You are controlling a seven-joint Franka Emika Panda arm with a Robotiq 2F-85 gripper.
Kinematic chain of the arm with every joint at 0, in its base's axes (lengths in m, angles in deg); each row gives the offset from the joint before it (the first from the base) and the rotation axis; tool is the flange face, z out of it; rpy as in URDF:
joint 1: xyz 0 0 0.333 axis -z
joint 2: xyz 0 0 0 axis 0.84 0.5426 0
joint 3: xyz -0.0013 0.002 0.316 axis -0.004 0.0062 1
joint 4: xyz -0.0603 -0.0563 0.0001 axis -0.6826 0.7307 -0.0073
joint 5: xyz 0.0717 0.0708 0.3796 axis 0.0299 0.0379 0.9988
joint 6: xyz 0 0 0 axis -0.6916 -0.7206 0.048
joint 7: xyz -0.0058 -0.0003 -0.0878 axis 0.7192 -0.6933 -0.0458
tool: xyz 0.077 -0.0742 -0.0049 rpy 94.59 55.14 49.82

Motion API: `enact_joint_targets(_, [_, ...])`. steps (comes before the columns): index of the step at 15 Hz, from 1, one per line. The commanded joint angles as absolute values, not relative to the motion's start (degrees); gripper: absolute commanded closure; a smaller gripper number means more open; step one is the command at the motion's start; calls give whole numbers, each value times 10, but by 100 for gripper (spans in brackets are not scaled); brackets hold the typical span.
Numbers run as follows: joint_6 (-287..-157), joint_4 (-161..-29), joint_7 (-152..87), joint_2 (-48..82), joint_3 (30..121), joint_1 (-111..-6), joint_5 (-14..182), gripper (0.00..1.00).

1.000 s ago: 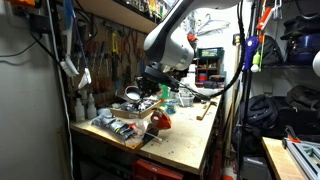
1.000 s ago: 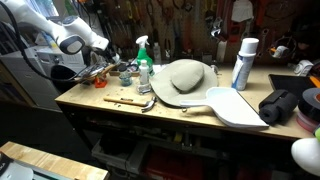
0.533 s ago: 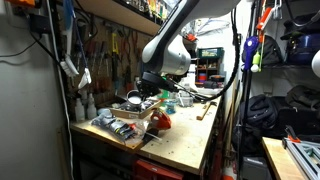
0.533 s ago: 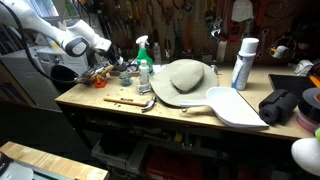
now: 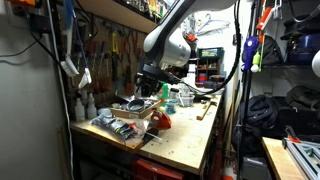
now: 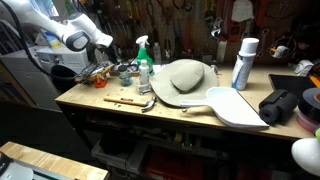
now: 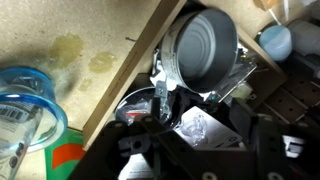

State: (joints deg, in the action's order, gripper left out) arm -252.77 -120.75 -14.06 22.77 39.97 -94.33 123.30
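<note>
Tools hang behind your cluttered wooden desk (image 6: 120, 112). Your hand (image 5: 148, 94) hovers just above the round metal tin (image 7: 200, 45), which sits in the tray (image 5: 118, 130) at the desk's end. The hand stands wide open.

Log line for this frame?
gripper over wooden tray | nearest: metal can | jaws: wide open | beside tray: blue-rimmed clear container
</note>
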Motion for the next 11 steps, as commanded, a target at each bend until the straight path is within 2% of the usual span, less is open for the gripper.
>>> enact_joint_targets(1, [-2511,-1260,-280,98,473,-864,1243,0])
enact_joint_targets(5, [-2488,-1319,-445,-23,519,-786,1253,0])
enact_joint_targets(8, [-2446,-1365,-571,-119,483,-786,1279,0])
enact_joint_targets(10, [-2395,-1372,-657,-148,444,-801,1328,0])
enact_joint_targets(11, [-2430,-1335,-586,-95,471,-787,1295,0])
